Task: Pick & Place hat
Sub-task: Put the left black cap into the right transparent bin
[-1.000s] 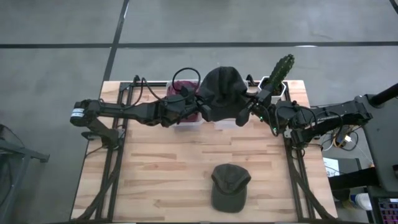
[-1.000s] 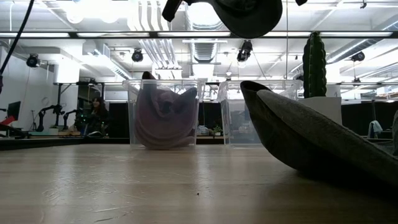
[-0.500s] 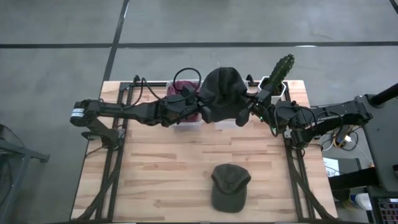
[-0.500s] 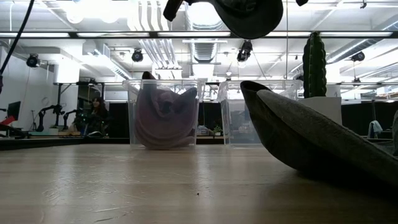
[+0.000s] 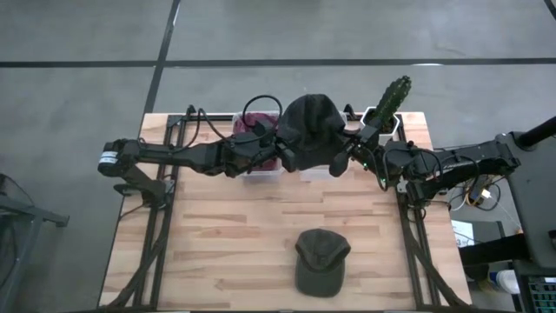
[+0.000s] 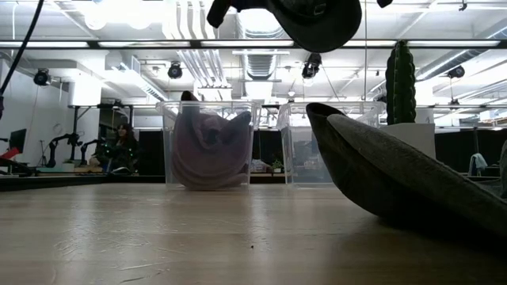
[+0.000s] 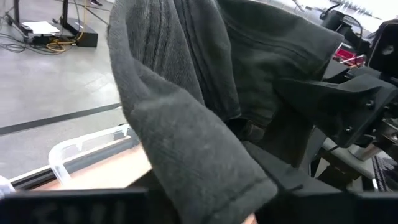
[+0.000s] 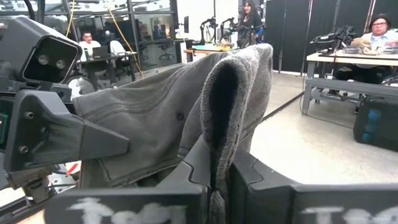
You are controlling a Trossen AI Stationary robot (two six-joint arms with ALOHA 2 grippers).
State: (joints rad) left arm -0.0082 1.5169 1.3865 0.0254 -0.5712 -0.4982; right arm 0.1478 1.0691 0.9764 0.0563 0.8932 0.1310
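Observation:
A dark grey cloth hat (image 5: 310, 129) hangs in the air between my two grippers, over the clear bins at the table's far edge; the low view shows its underside (image 6: 318, 22) at the top. My left gripper (image 5: 283, 155) is opening on its left side and my right gripper (image 5: 337, 162) is shut on its right side. Fabric fills the left wrist view (image 7: 186, 118). An olive cap (image 5: 321, 261) lies flat on the table near the near edge and looms close in the low view (image 6: 404, 170). My left gripper is letting go of a folded edge of the hat (image 7: 239, 180) between its two fingers, coming level from the table's left. The hat is lifted clear, its fabric bunched above the fingers. My right gripper pinches the hat's folded rim (image 8: 219, 168) between its two fingers, several layers thick, coming level from the table's right. The hat is lifted clear, its rim standing upright in the hold.
A clear bin with a purple hat inside (image 6: 210, 142) and a second clear bin (image 6: 301, 142) stand at the far edge below the held hat. A cactus in a white pot (image 5: 387, 106) stands at the far right corner. Bare wood (image 5: 226, 235) spans the middle.

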